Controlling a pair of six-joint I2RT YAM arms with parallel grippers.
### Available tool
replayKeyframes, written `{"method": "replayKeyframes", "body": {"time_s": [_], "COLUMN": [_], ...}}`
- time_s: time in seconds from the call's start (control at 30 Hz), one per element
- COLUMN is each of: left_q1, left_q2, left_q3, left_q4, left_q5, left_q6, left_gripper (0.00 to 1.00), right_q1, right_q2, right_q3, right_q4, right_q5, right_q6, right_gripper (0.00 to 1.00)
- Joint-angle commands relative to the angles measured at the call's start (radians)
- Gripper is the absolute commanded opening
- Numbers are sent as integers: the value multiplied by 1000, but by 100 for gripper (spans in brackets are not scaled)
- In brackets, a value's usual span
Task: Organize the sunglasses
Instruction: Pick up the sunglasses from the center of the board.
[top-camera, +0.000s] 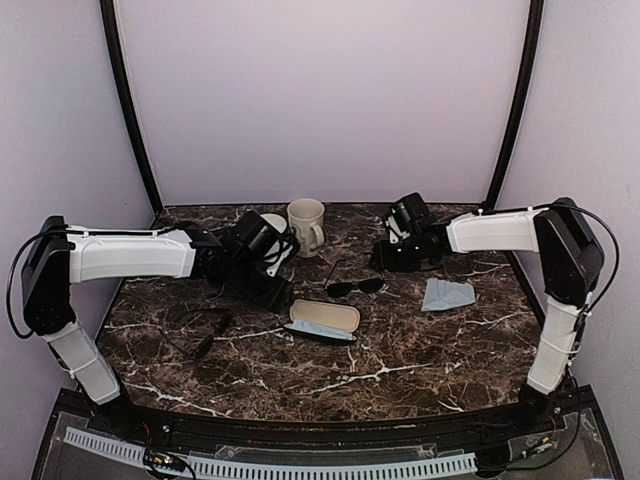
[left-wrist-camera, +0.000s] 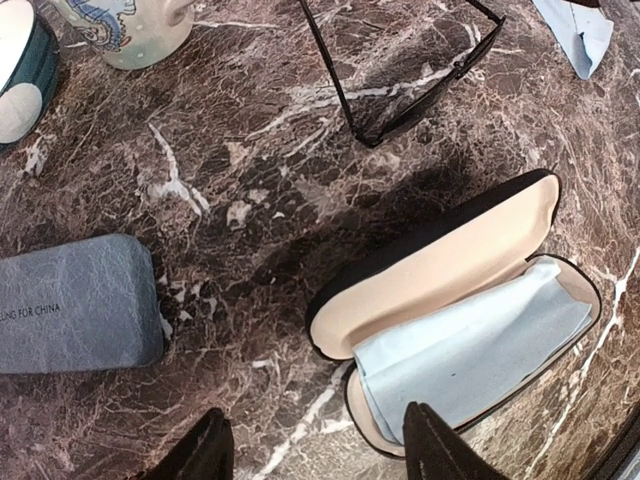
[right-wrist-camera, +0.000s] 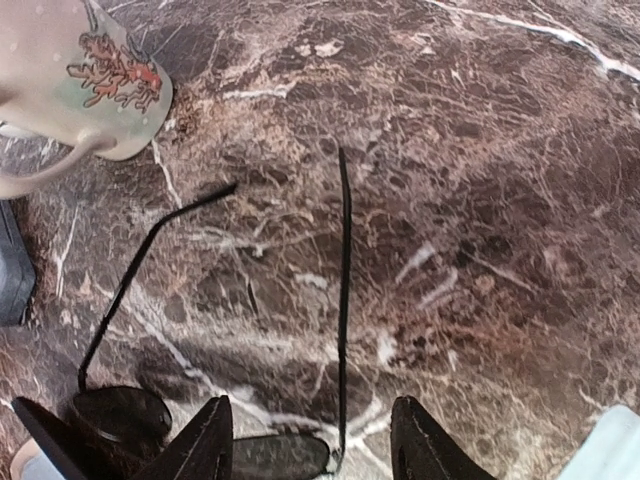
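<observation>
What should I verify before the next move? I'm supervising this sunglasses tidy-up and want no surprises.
1. The black case open: ok.
2. Its inside free: not ok, the blue cloth lies in it.
3. The black sunglasses folded: not ok, arms spread.
4. The right gripper open and empty: ok.
5. The left gripper open and empty: ok.
6. The brownish sunglasses folded: cannot tell.

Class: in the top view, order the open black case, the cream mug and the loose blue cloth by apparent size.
1. the open black case
2. the loose blue cloth and the cream mug: too alike to rank.
</observation>
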Motion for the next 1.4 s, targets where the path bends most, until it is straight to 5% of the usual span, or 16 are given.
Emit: {"method": "replayKeyframes", "body": {"time_s": [0.0,0.77,1.13,1.37], "left_q1": [7,7,7,6], "left_q2": [-56,-42,-64,-160], "left_q3": [-28,-20,-15,-107], "left_q4": [16,25,70,355], "left_q5": [13,38,69,261], "left_q6": [-9,-4,-8,30], "left_gripper": [59,59,59,62], "right_q1": [-8,-9,-6,40], "right_q2": [55,141,-26,-316], "right_q3": [72,123,70,-185], "right_q4": [-11,-51,-91,40], "right_q5": [-16,35,140,157], "right_q6": [-20,-66,-110,-160], "right_gripper": [52,0,0,0]}}
